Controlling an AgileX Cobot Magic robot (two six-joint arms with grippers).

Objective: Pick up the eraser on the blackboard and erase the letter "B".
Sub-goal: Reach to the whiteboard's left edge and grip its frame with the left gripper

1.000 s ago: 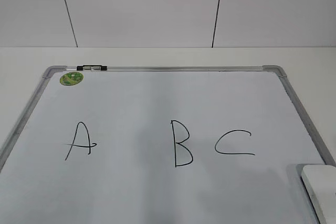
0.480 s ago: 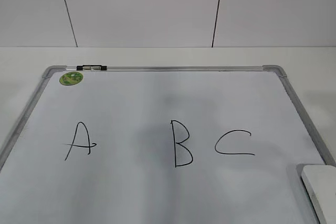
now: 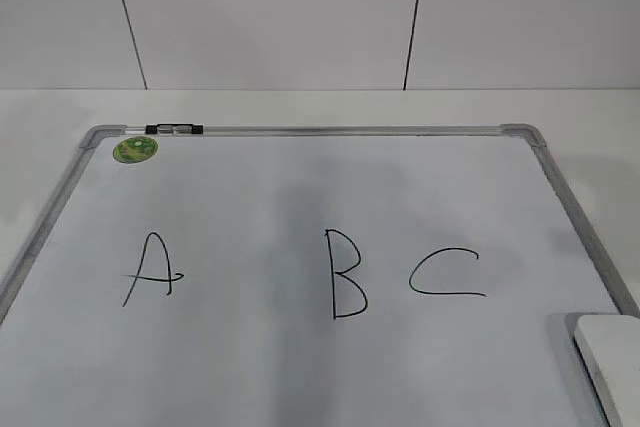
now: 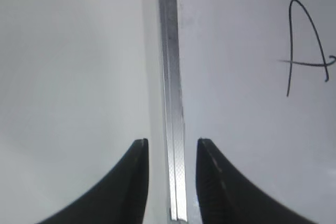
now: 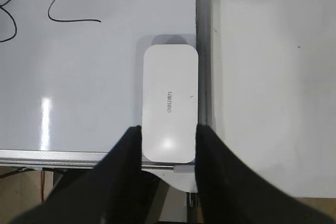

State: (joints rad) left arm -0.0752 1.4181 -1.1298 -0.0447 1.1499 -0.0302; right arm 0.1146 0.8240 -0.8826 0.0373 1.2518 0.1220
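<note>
The blackboard (image 3: 300, 131) is a white dry-erase board with a silver frame, lying flat with black letters A, B and C. The letter "B" (image 3: 347, 274) is whole, between A and C; part of it shows in the right wrist view (image 5: 6, 19). The eraser (image 3: 612, 367), a white rounded block, lies at the board's near right corner. In the right wrist view my right gripper (image 5: 168, 129) is open, one jaw on either side of the eraser's (image 5: 170, 98) near end. My left gripper (image 4: 172, 142) is open and empty over the board's left frame (image 4: 170, 77). Neither gripper shows in the exterior view.
A small black-and-clear marker (image 3: 175, 129) lies on the far frame rail beside a round green sticker (image 3: 135, 149). The letter A (image 3: 150, 269) is on the left, C (image 3: 447, 273) on the right. White table surrounds the board; its near edge shows in the right wrist view.
A faint shadow across the middle of the board has grown wider and darker. The eraser and letters have not moved.
</note>
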